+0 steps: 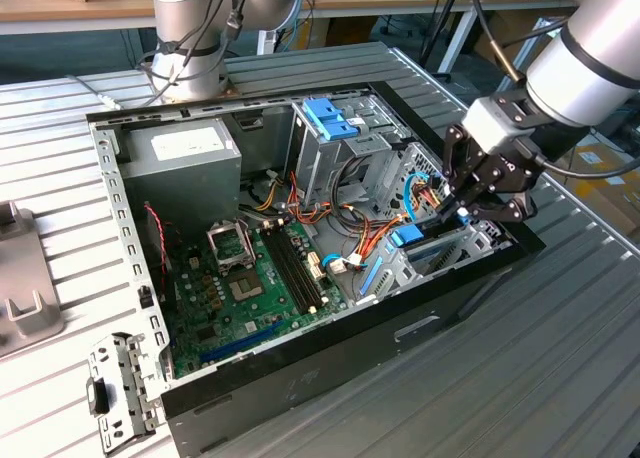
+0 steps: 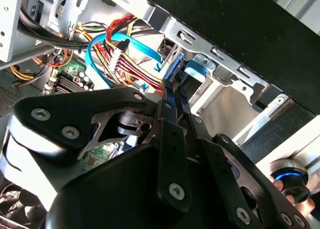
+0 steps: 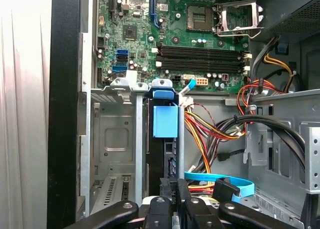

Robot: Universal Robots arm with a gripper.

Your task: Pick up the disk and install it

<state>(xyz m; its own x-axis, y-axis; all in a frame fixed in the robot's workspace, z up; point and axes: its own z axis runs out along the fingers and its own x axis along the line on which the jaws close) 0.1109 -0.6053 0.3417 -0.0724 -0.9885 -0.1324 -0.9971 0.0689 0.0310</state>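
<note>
Matt black metal gripper [image 2: 172, 96], light-blue plastic disk [image 3: 165, 121] rails, bare grey sheet-metal drive cage [image 3: 112, 139].

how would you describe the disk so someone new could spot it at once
Start at the open computer case on the slatted table, then go to the metal drive bay at the exterior view's right, under the gripper. The disk stands on edge in a bay slot. Its light blue plastic carrier sets it apart from the bare grey slots beside it.

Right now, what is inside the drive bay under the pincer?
The disk stands on edge in the bay, blue carrier showing. The pincer covers its near end; the deeper part is hidden.
</note>
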